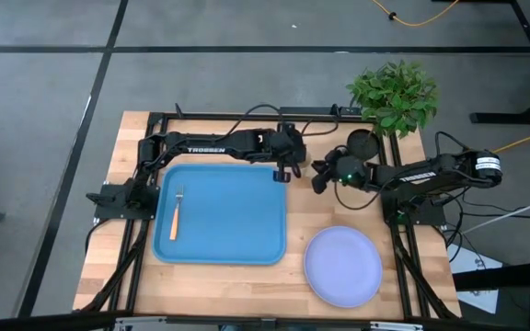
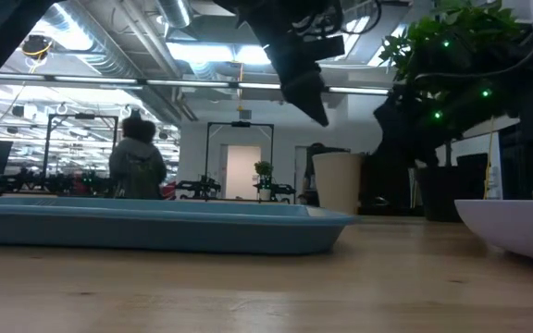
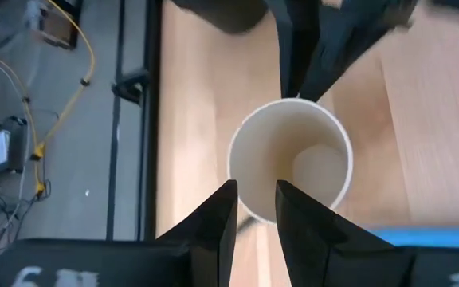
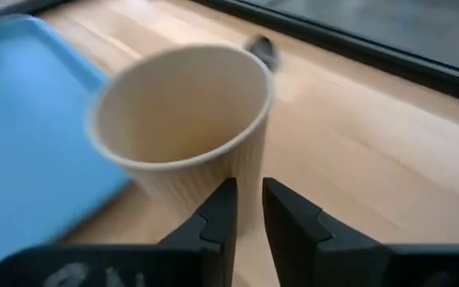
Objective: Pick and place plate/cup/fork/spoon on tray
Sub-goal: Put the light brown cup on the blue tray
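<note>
1. Cup stood upright on the table beyond the tray's far right corner.
2. Left gripper and right gripper, each narrowly parted and holding nothing, flanked the cup.

We see the tray lying flat on the wooden table, its raised rim running from the picture's left edge to near the middle. Beyond the tray's right end, the cup stands upright on the table. The plate shows at the right edge. A dark arm hangs above the cup. A plant rises at the right. A person stands in the room behind.
</note>
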### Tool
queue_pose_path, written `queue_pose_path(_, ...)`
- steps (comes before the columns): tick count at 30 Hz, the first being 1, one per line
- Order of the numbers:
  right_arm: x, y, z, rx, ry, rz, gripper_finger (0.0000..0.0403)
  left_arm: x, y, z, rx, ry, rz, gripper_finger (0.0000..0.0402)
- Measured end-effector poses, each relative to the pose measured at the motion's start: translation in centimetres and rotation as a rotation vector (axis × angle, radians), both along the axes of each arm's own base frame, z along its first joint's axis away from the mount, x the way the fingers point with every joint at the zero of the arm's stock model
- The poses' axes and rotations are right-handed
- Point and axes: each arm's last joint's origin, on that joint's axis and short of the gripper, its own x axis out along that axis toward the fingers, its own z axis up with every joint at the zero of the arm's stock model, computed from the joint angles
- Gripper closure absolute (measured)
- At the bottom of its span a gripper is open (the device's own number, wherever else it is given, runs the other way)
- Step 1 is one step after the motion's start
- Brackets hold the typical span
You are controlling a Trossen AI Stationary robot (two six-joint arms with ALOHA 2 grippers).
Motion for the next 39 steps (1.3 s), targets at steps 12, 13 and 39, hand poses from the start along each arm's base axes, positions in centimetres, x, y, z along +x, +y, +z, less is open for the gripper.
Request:
queue_pose_path(12, 0.6, 1.2, 0.2, 0.233, -0.108, 0.231, 0.0336, -0.7, -0.7, -0.8, -0.088, 0.106, -0.099, 0.0321)
queue_pose_path(13, 0.6, 1.3, 0.1, 0.254, -0.105, 0.225, 0.0336, -0.6, -0.9, -0.8, -0.122, 0.102, -0.145, 0.0321)
queue_pose_path(39, 0.2, 1.7, -0.6, 0.304, -0.026, 0.230, 0.0336, 0.8, -1.1, -4.3, -0.093, 0.198, -0.278, 0.0321)
